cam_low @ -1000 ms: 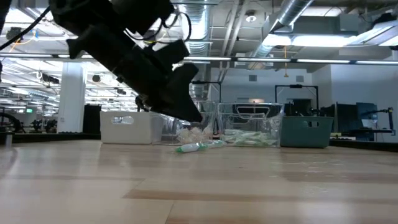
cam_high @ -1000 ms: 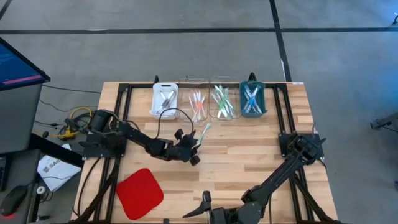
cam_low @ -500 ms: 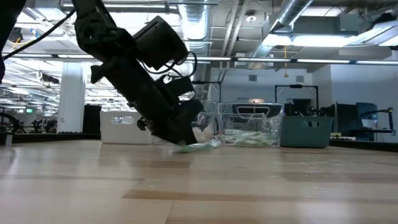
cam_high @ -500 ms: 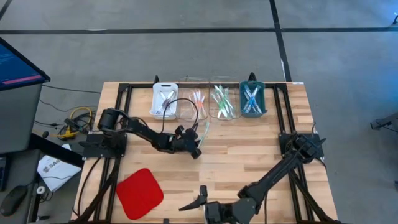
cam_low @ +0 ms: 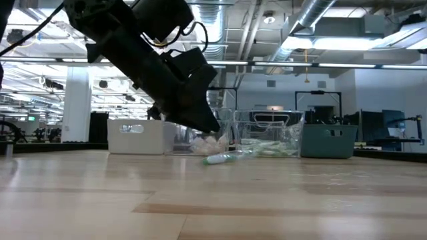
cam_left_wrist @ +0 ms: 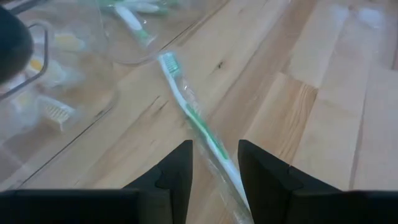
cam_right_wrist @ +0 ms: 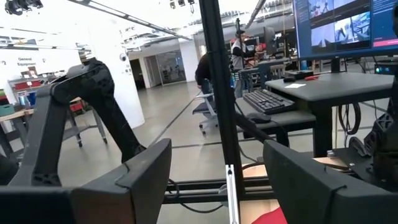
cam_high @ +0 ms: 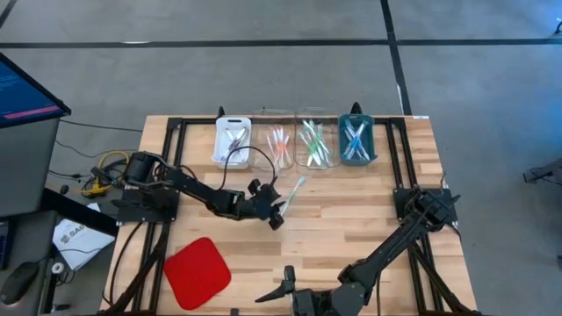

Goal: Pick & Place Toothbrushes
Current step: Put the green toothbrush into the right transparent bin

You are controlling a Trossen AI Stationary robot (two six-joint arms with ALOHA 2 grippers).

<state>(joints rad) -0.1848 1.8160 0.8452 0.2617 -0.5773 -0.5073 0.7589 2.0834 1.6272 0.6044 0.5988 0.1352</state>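
One green-and-white toothbrush (cam_high: 294, 190) lies flat on the wood in front of the trays, head toward the far edge; the low view shows the same toothbrush (cam_low: 225, 158) resting on the table. My left gripper (cam_high: 281, 209) is open and hovers just above its handle end. In the left wrist view the toothbrush (cam_left_wrist: 193, 118) runs between the two fingers of my left gripper (cam_left_wrist: 216, 168) with room on both sides. Other toothbrushes lie in four trays along the far edge. My right gripper (cam_high: 283, 290) waits open at the near edge.
Along the far edge stand a white tray (cam_high: 233, 140), two clear trays (cam_high: 277, 145) (cam_high: 313, 143) and a teal tray (cam_high: 356, 140), each holding brushes. A red square pad (cam_high: 198, 272) lies near the left front corner. Bare wood lies between the trays and the near edge.
My left gripper dipped down onto the loose toothbrush, then rose again to about its earlier height. The toothbrush slid a little toward the table's right and turned slightly, still lying flat on the table.
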